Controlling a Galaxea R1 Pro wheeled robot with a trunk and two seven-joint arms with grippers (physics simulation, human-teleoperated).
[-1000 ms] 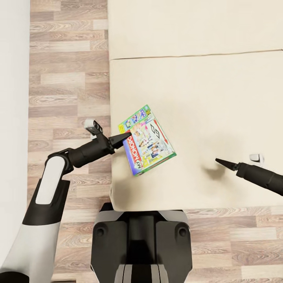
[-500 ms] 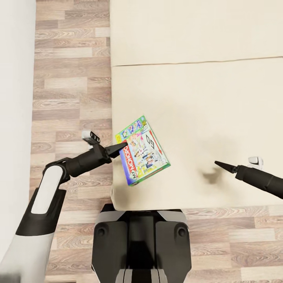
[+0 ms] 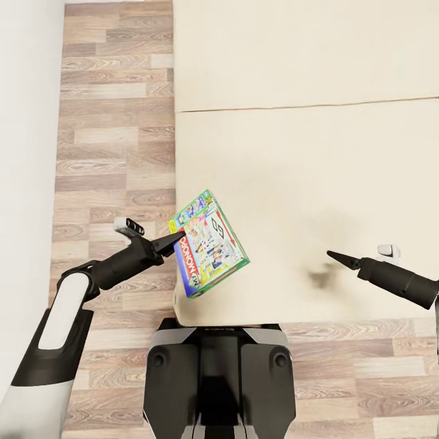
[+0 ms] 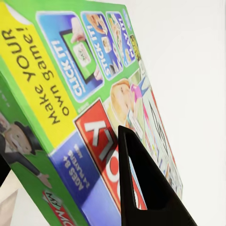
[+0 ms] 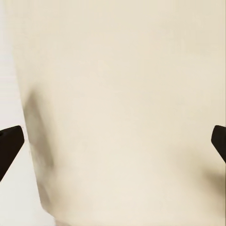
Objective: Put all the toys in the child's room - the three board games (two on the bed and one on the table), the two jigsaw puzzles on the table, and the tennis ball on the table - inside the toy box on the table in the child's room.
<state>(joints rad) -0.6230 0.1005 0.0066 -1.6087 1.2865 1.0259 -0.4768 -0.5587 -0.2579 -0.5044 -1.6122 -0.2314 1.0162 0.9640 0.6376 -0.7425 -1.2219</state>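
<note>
The left hand [image 3: 177, 235] is clenched on the near-left edge of the board game [image 3: 210, 242], holding it tilted over the near-left corner of the bed [image 3: 317, 171]. The right hand [image 3: 334, 256] hovers over the mattress's near right with fingers [image 5: 9, 143] spread wide, grasping nothing.

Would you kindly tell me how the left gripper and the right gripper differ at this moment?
The left gripper is shut on the board game, carrying it tilted at the corner of the bed; the right gripper holds nothing. In the wrist views, a left finger presses the box's face, while the right fingers stand wide apart over bare mattress. Both have black, pointed fingers.
</note>
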